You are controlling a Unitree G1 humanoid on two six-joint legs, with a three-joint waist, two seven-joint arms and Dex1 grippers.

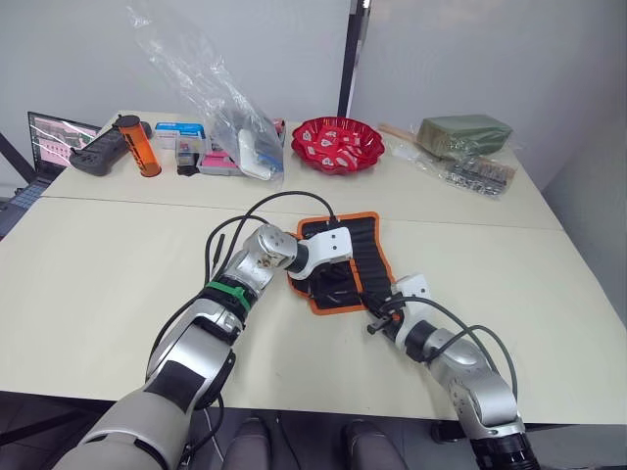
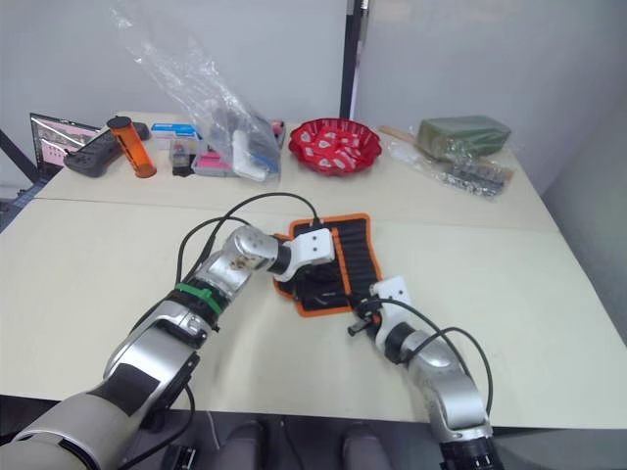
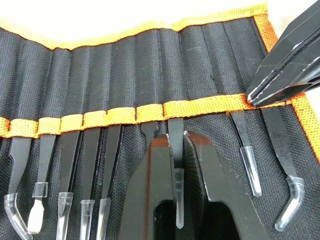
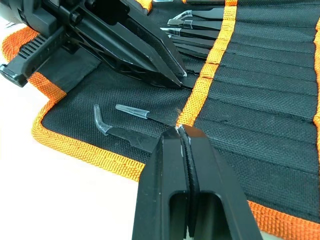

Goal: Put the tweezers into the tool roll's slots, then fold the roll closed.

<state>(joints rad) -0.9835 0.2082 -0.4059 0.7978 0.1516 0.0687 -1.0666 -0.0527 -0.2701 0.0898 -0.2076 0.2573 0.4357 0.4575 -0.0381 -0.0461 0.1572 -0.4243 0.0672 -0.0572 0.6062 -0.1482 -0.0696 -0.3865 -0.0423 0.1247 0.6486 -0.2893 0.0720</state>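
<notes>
Tweezers (image 3: 176, 165) like these are light, stiff and slick, with fine tips under clear caps, so I judge the shank just below the orange band the safest place to pinch. My left gripper (image 3: 177, 137) is closed narrowly on one, its upper end already inside a slot (image 3: 175, 112) of the tool roll (image 1: 364, 257). The roll lies open on the table (image 1: 118, 264): soft black fabric, orange-bound, floppy enough to shift when pushed. My right gripper (image 4: 179, 131) pinches the orange band near the roll's edge, steadying it. Other tweezers sit in slots on both sides of mine, capped tips showing below the band.
</notes>
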